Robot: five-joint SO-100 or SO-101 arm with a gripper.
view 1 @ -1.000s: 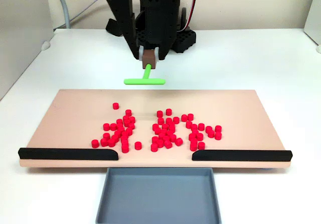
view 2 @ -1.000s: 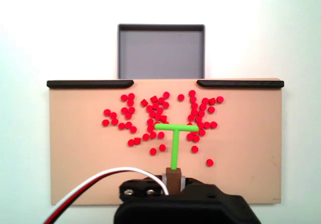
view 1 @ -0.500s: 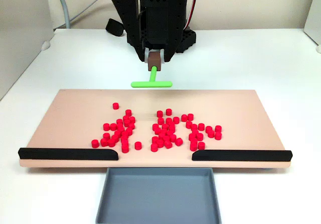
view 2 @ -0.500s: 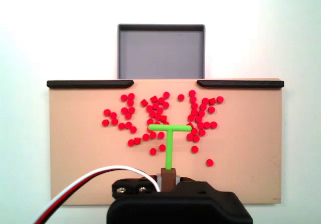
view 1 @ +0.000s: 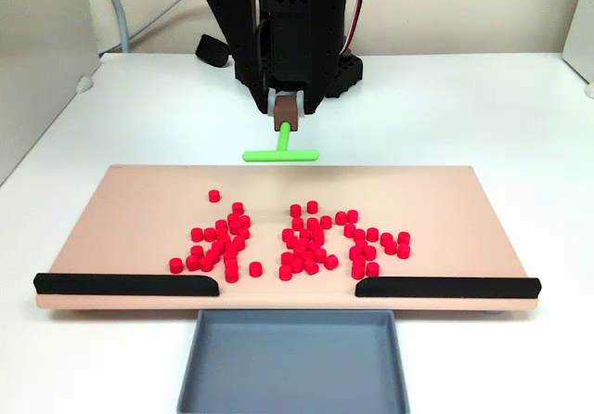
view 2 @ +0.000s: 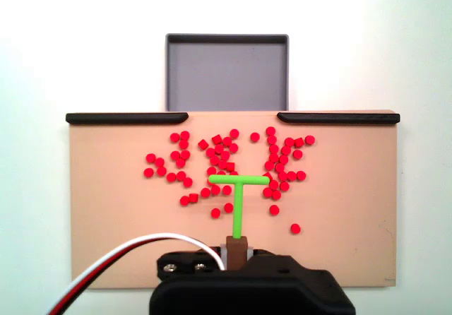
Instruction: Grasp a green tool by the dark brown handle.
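Green tool (view 1: 280, 152) in the pincer (view 1: 287, 109).

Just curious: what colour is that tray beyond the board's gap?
Plain grey-blue tray, best seen in a fixed view.

Gripper: your gripper (view 2: 237, 253) comes in from the bottom edge, black body across the lower middle, its jaws closed on the dark brown handle (view 2: 236, 247).
Green tool: you see the green tool (view 2: 239, 195) pointing up the picture, the stem rising from the handle, the crossbar level across the top.
Red cylinders: the red cylinders (view 2: 220, 147) lie scattered over the middle of the board; the crossbar overlaps some of them in the picture, contact unclear.
Board: the tan board (view 2: 353, 209) lies under all of this.
Black bars: two black bars (view 2: 127, 117) run along its far edge with a gap between.
Tray: the grey tray (view 2: 227, 72) sits beyond that gap.
Cable: a white and red cable (view 2: 134, 258) curves in from your lower left to the arm.
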